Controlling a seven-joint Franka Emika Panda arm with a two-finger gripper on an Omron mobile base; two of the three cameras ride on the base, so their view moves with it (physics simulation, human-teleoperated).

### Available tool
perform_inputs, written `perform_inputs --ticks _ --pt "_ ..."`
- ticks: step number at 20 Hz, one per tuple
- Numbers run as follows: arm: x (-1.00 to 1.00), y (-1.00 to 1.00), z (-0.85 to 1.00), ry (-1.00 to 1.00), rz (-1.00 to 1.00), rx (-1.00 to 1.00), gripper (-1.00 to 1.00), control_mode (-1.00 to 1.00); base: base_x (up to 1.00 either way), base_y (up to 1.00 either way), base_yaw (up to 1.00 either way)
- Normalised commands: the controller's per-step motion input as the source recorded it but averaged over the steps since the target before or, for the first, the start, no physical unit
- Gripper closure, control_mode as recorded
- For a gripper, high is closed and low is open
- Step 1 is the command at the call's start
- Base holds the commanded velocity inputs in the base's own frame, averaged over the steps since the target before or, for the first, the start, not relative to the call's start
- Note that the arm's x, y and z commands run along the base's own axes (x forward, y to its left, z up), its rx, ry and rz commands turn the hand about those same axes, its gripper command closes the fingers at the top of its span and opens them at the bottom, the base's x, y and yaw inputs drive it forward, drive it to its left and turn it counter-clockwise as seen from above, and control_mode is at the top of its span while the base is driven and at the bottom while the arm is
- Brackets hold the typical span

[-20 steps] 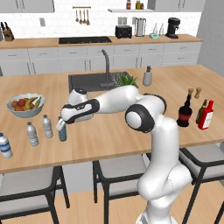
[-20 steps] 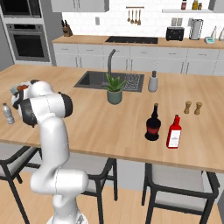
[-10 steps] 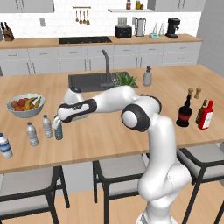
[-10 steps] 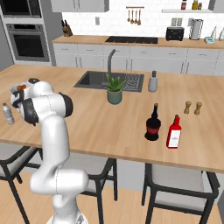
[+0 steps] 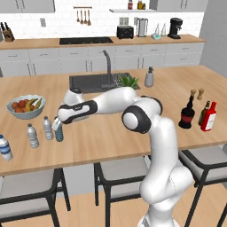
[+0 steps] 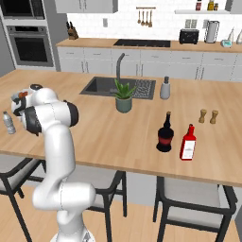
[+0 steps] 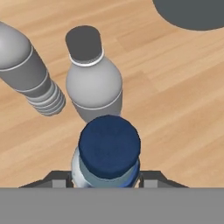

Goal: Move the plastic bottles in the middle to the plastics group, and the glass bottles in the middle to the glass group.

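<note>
The gripper (image 5: 58,127) is clamped on the blue-tinted bottle (image 5: 59,133), seen from above in the hand view with its dark blue cap (image 7: 109,146) between the fingers. The bottle is held upright at the wooden island counter (image 5: 111,133), just beside two clear water bottles (image 5: 48,128) (image 5: 32,135). A stouter blue-labelled bottle (image 5: 5,148) is set farther left. The black glass bottle (image 5: 187,113) is found well apart, beside the red bottle (image 5: 209,117).

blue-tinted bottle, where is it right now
The blue-tinted bottle stands at the counter's left end in the pincer, right beside two clear bottles.
</note>
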Motion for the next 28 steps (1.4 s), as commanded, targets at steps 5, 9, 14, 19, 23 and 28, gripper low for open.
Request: perform_inputs --ticks 5,9,14,19,23,28 --pt "0.00 0.00 -0.01 -0.04 0.00 -0.01 1.00 -1.00 0.00 0.00 0.00" --pt "0.00 0.01 0.00 0.00 0.00 0.00 -1.00 -1.00 0.00 0.00 0.00" --pt "0.00 0.00 0.00 0.00 0.00 0.00 -1.00 -1.00 0.00 0.00 0.00" --pt "0.00 0.00 0.00 0.00 0.00 0.00 -1.00 -1.00 0.00 0.00 0.00" --pt "-0.06 0.00 0.02 -0.01 0.00 0.00 -1.00 -1.00 0.00 0.00 0.00" --pt "-0.10 0.00 0.60 0.10 0.00 -0.03 -1.00 -1.00 0.00 0.00 0.00"
